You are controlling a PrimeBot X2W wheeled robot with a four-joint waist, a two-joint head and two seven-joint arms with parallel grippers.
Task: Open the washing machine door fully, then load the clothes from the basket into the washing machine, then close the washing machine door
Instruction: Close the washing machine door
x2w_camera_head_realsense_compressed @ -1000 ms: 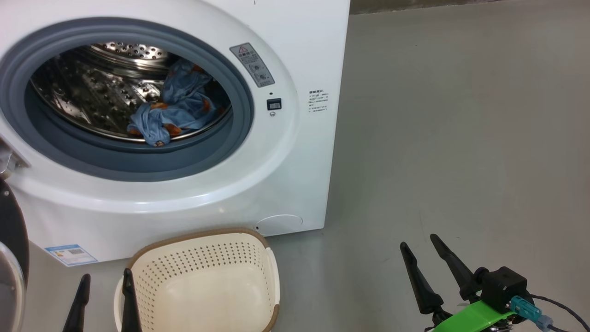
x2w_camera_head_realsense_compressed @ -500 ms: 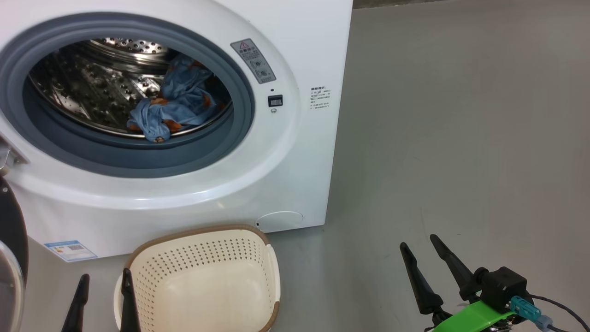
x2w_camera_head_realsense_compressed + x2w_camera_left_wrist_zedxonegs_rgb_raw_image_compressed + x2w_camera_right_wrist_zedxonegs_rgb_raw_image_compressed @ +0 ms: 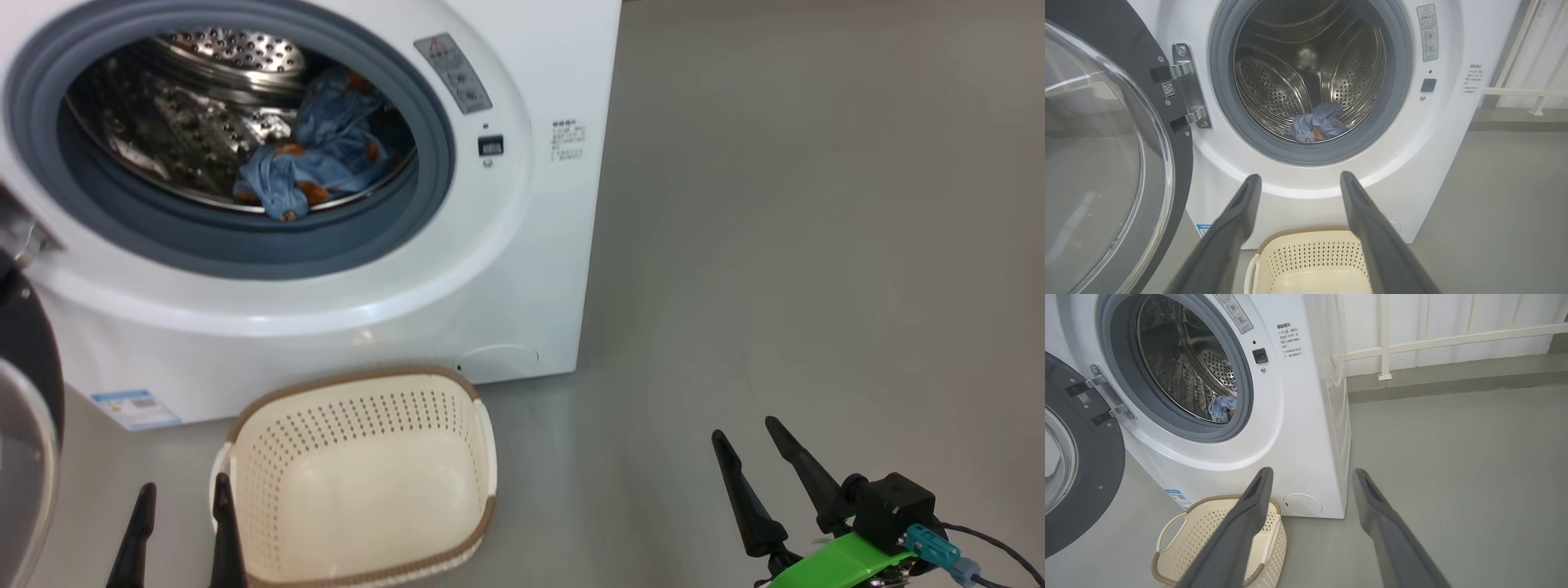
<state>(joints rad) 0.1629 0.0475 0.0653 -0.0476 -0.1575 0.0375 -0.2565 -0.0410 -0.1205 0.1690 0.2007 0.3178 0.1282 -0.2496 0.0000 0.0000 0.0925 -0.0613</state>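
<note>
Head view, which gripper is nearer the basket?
The left gripper, at lower left, overlapping the rim of the basket in the view; the right gripper stands far off over bare floor.

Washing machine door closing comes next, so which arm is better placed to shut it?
Probably left: the glossy black round door stands open on the robot's left, beside the open left gripper; the right gripper is far off.

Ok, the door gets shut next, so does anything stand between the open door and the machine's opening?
Nothing visible sticks out past the gasket. The clothes lie at the drum's front lip. The basket stands on the floor before the washing machine; whether the washing machine door would swing clear above it, I cannot tell.
</note>
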